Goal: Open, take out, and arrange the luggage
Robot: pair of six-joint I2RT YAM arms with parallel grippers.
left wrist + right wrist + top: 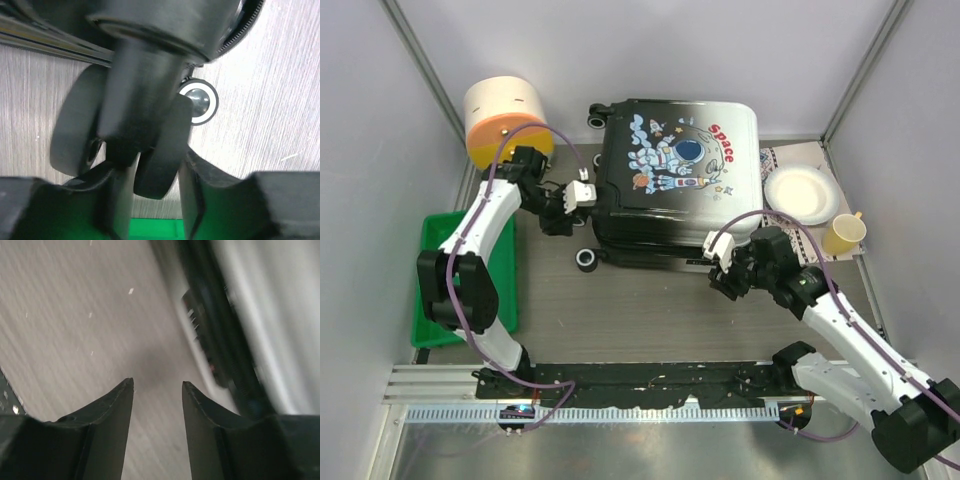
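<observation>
Resting place: the luggage (675, 180) lies flat and closed on the desk (640, 310), toward 12 o'clock in the top view, with the astronaut print facing up.
Shell: hard, glossy, with rounded corners; it is white at the 3 o'clock edge and fades to black. The inside is not visible.
Wheels: black casters on the 9 o'clock side. One wheel (585, 260), at 7 o'clock of the shell, has a pale ring around its hub.
Desk surface: grey and matte, with a fine wood grain.
Left arm: the elbow is bent, and the arm reaches from 7 o'clock up to the 9 o'clock side of the shell.
Left jaws: the left gripper (560, 222) has its jaws narrow around a black twin caster (160, 150). Whether they press it, I cannot tell.
Right arm: it lies low from 5 o'clock, with the right gripper (720, 272) just beside the 5 o'clock corner of the shell.
Right jaws: moderately apart, with only bare desk between them; the dark zipper edge of the shell is blurred at 2 o'clock in the wrist view.
Cylinder (505, 120): smooth, cream above and orange below, at 10 o'clock.
Green tray (440, 235): rectangular plastic at 8 o'clock; the left arm hides much of its inside.
Plate (800, 192): white paper with a fluted rim, at 2 o'clock on a patterned mat (775, 160).
Cup (842, 235): yellow, near the plate at 3 o'clock; its content cannot be seen.
</observation>
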